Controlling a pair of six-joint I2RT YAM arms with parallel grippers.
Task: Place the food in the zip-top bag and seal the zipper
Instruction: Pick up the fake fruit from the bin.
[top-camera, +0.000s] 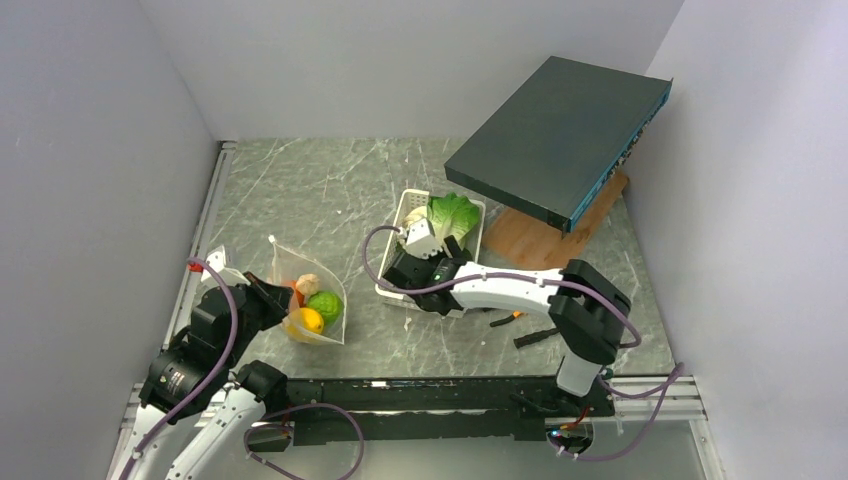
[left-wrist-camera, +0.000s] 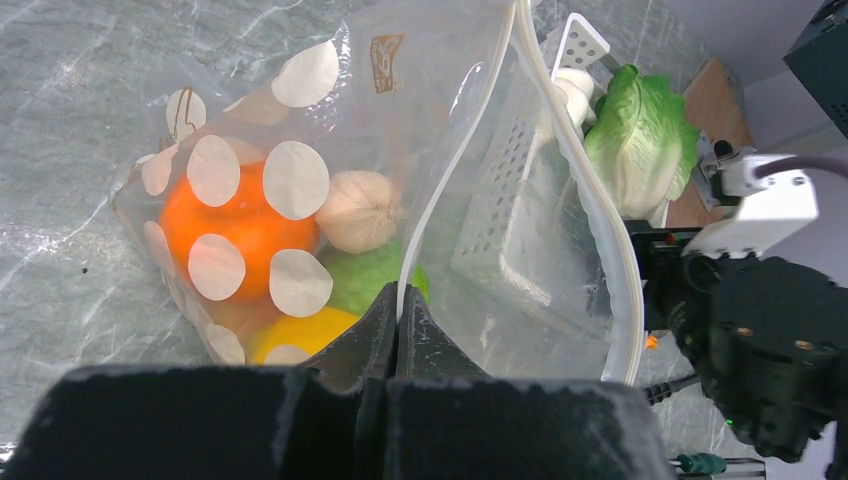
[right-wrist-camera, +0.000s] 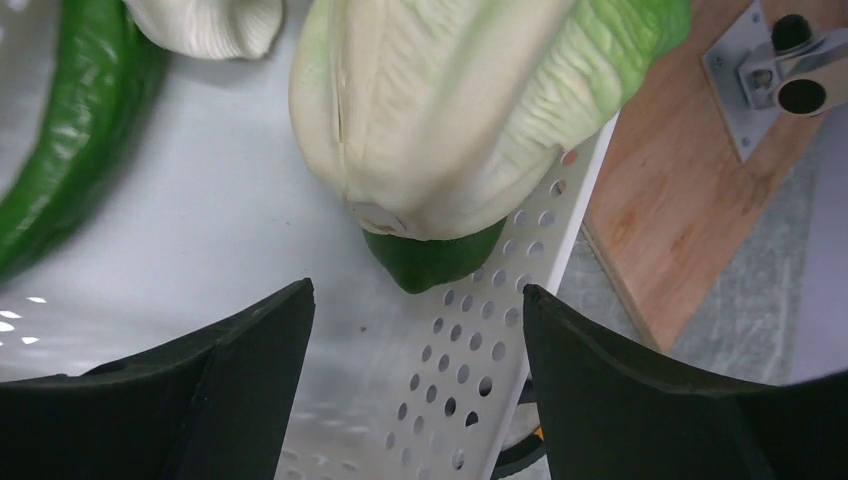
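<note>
The clear zip-top bag (top-camera: 318, 290) with white dots lies on the table at the left, its mouth held open. Inside I see an orange (left-wrist-camera: 235, 225), a pale garlic bulb (left-wrist-camera: 358, 210), a green lime (left-wrist-camera: 365, 275) and a yellow lemon (left-wrist-camera: 295, 335). My left gripper (left-wrist-camera: 398, 300) is shut on the bag's whitish zipper strip (left-wrist-camera: 445, 170). My right gripper (right-wrist-camera: 418, 300) is open over the white basket (right-wrist-camera: 500, 340), just short of the lettuce (right-wrist-camera: 450, 110). A dark green vegetable (right-wrist-camera: 435, 255) peeks from under the lettuce. A white mushroom (right-wrist-camera: 205, 22) and a long green pepper (right-wrist-camera: 70, 140) lie in the basket.
A dark flat box (top-camera: 560, 135) stands tilted on a wooden board (top-camera: 545, 235) at the back right, close to the basket (top-camera: 400, 215). Grey walls close in the left, back and right. Small black pieces (top-camera: 535, 337) lie near the right arm.
</note>
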